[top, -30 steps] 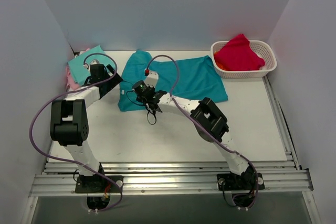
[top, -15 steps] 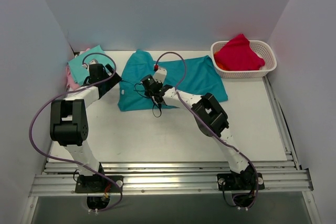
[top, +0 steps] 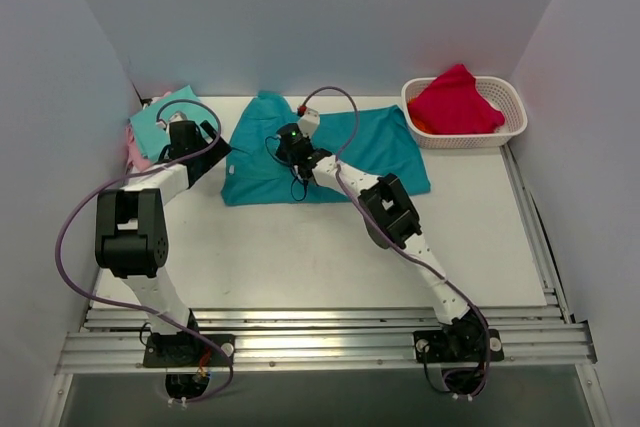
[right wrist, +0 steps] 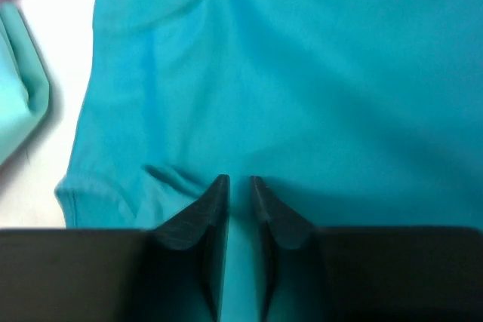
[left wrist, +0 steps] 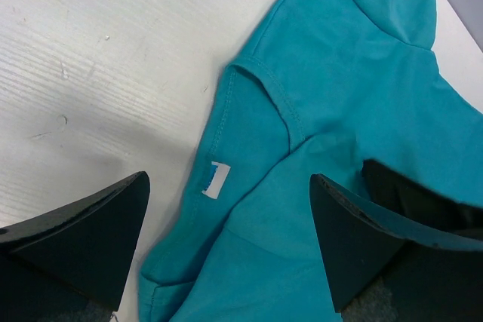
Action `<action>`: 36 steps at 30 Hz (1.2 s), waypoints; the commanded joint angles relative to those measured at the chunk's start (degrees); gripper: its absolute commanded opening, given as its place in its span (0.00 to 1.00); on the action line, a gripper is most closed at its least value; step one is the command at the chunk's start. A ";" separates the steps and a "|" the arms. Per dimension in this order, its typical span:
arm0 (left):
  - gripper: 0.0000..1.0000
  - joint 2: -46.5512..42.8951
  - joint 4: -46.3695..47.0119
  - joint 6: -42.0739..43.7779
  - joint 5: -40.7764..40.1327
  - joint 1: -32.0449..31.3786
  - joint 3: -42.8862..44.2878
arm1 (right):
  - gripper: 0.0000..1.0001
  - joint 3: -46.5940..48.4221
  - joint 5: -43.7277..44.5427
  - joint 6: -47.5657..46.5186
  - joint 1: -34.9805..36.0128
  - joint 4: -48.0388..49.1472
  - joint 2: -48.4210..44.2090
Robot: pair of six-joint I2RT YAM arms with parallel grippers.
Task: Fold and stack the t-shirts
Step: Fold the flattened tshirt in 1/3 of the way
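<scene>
Thin pinch on the deep teal t-shirt (top: 375,142), with one claw doing all the work.

Past the bare front of the table (top: 300,257), the teal shirt lies spread mid-table. The right gripper (right wrist: 235,182) has its fingers nearly together on what looks like only a sliver of the cloth. If it pulls far, I'd expect that fold to slip out or drag unevenly, bunching the shirt. The left gripper (left wrist: 228,182) hangs with its jaws wide apart over the white neck label (left wrist: 216,181), gripping nothing, so nothing pins that side and it could skid along. Further back, the folded mint-green t-shirt (top: 158,119) sits close to the left. A sweep that way might knock it. The basket (top: 512,97) with a red-pink shirt (top: 455,102) is well clear.
</scene>
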 commanded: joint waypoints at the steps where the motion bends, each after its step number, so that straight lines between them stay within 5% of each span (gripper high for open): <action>1: 0.96 -2.18 2.97 -0.05 0.54 0.38 -0.08 | 0.16 6.26 -5.36 -3.51 -4.65 8.24 1.40; 2: 0.96 -2.27 3.06 -0.05 0.54 0.38 -0.25 | 0.27 5.65 -6.59 -4.38 -5.26 12.35 0.53; 3: 0.96 -2.62 3.40 -0.05 0.54 0.38 -0.51 | 0.57 3.04 -6.86 -6.83 -5.27 14.48 -2.44; 6: 0.96 -2.79 3.93 -0.05 0.54 0.38 -0.87 | 0.95 -2.77 -6.87 -10.71 -5.00 20.64 -9.83; 12: 0.96 -3.41 2.45 0.04 -0.78 -1.20 -0.60 | 0.97 -22.00 -1.26 -12.65 -4.83 25.39 -27.93; 16: 0.96 -4.64 0.87 0.13 -3.50 -3.83 -2.01 | 0.97 -49.72 6.90 -11.08 -5.00 36.43 -41.73; 21: 0.97 -8.66 -0.46 -1.80 -5.96 -8.13 -7.89 | 0.97 -71.84 17.72 -7.04 -4.65 41.57 -58.52; 26: 0.97 -15.79 -5.46 -3.82 -14.13 -14.11 -13.43 | 0.96 -82.41 33.89 4.64 -3.51 25.16 -71.78; 31: 0.97 -21.16 -5.74 -7.68 -18.88 -17.89 -19.40 | 0.96 -88.21 37.78 14.12 -2.81 10.14 -81.20; 36: 0.97 -21.96 -3.72 -10.68 -20.82 -18.95 -25.72 | 0.96 -95.23 38.57 19.16 -2.72 6.24 -89.12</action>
